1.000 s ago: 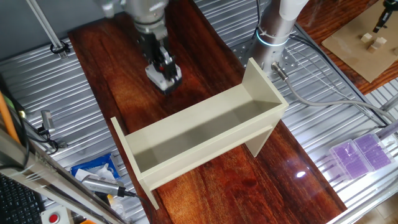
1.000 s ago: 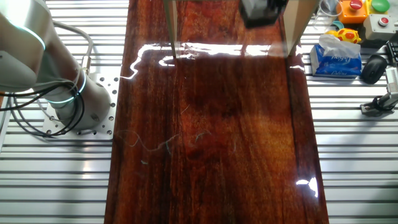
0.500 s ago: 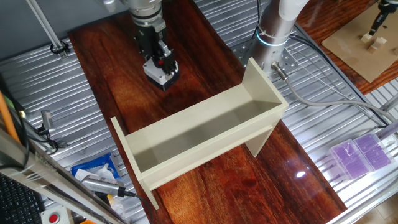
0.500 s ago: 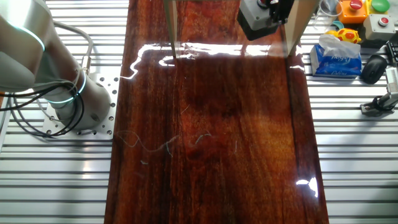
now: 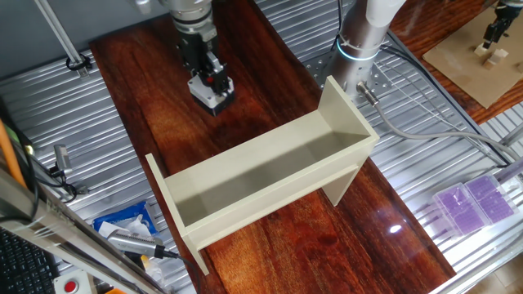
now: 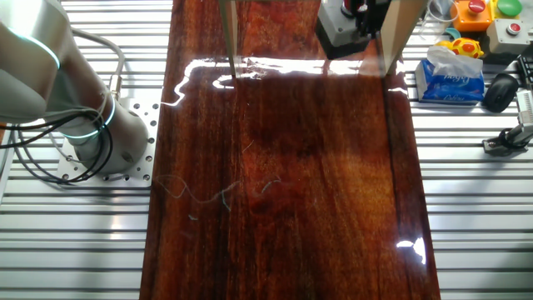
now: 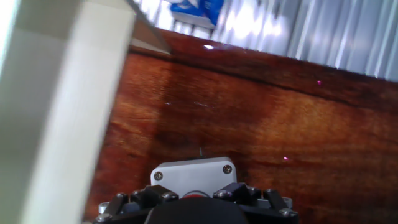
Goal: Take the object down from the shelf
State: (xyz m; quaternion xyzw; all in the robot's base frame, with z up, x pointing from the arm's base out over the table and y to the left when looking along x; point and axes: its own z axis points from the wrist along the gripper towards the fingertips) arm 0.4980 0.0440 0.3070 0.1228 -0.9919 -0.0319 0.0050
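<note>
The object, a small grey box (image 5: 214, 92) with a black base and red button, is held in my gripper (image 5: 206, 72), which is shut on it. It hangs well above the wooden table behind the shelf; it does not touch the table. In the other fixed view the box (image 6: 336, 25) shows at the top edge, beside my gripper (image 6: 365, 12). In the hand view its grey top (image 7: 193, 176) sits between my fingers (image 7: 138, 198). The cream shelf (image 5: 270, 175) stands empty in mid-table; its end panels (image 6: 230, 37) and wall (image 7: 56, 106) show too.
The robot base (image 5: 360, 39) stands at the table's far right, at its left in the other fixed view (image 6: 83, 125), with cables beside it. A blue packet (image 5: 127, 224) lies left of the shelf. A purple box (image 5: 474, 204) lies right. Other button boxes (image 6: 475, 12) stand beside a blue packet (image 6: 448, 75).
My gripper has lowered the grey box toward the table behind the shelf and shifted slightly away from it. The shelf has not moved.
</note>
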